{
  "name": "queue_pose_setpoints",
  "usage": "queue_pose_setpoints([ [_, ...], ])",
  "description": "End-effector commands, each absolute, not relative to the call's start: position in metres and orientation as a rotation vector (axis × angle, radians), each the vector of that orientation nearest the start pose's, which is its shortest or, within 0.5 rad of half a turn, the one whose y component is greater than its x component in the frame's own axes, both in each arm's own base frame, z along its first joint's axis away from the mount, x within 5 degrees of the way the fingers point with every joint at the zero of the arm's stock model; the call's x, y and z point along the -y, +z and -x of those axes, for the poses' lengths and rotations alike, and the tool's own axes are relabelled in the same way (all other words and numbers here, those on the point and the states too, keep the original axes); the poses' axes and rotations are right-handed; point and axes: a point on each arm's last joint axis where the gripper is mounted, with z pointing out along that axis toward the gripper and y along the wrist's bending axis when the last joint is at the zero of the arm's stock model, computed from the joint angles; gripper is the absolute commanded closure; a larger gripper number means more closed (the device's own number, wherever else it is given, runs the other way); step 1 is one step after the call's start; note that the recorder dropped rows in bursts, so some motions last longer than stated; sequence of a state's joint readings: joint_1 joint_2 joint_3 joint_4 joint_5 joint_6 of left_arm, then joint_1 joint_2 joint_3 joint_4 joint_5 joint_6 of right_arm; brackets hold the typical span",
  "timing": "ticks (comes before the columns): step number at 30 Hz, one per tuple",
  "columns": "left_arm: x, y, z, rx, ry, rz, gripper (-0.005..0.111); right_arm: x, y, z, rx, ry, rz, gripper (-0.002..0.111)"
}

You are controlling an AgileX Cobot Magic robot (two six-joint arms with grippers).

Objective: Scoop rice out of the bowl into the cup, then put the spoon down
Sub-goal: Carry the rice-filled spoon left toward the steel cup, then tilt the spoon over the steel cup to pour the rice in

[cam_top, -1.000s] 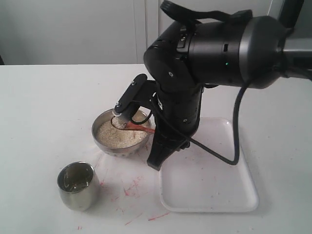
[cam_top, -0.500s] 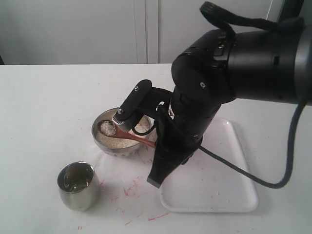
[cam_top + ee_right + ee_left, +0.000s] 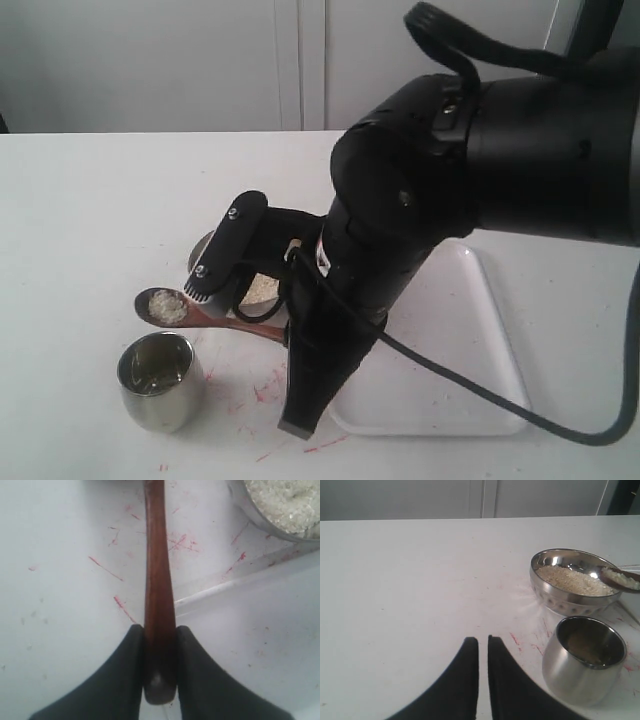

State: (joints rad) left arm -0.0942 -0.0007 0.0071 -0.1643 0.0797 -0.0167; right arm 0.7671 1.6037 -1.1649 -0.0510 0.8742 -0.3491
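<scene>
Your gripper (image 3: 160,630) is clamping the spoon (image 3: 156,555) close to the end of its handle, with one black finger (image 3: 120,670) pressing on each side. The dark reddish-brown handle is running straight out from the jaws above the white table (image 3: 60,580), and its scoop is falling outside the picture. Thin red marks (image 3: 105,568) are showing on the table around the handle. To one side, the raised rim of a white tray (image 3: 260,630) is slanting away from the handle. Beyond it, the steel bowl (image 3: 260,522) is peeking in at a corner with rice (image 3: 287,500) inside.

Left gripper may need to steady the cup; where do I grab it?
I'd grip the cup across its upper wall, coming from the side away from the bowl: no handle, rounded base, and the loaded spoon needs the open mouth.
</scene>
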Motion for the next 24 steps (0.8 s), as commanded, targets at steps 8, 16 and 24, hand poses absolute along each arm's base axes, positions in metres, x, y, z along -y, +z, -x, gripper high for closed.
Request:
queue_pose_setpoints([
  [8,0.0064,0.2064,-0.0561,-1.562,-0.232,0.065,0.092,-0.2270,0.2566,-0.2242,-2.209,-0.242,1.638,0.108],
  [16,0.0064,0.2064,-0.0561,-1.562,-0.232,0.065,0.092,-0.2280,0.2573,-0.2259,-2.187,-0.277,1.621,0.108],
  [24,0.0064,0.2064,-0.0561,-1.562,-0.232,0.065,0.092,-0.2308,0.2586,-0.2280,-2.168,-0.254,1.580,0.108],
])
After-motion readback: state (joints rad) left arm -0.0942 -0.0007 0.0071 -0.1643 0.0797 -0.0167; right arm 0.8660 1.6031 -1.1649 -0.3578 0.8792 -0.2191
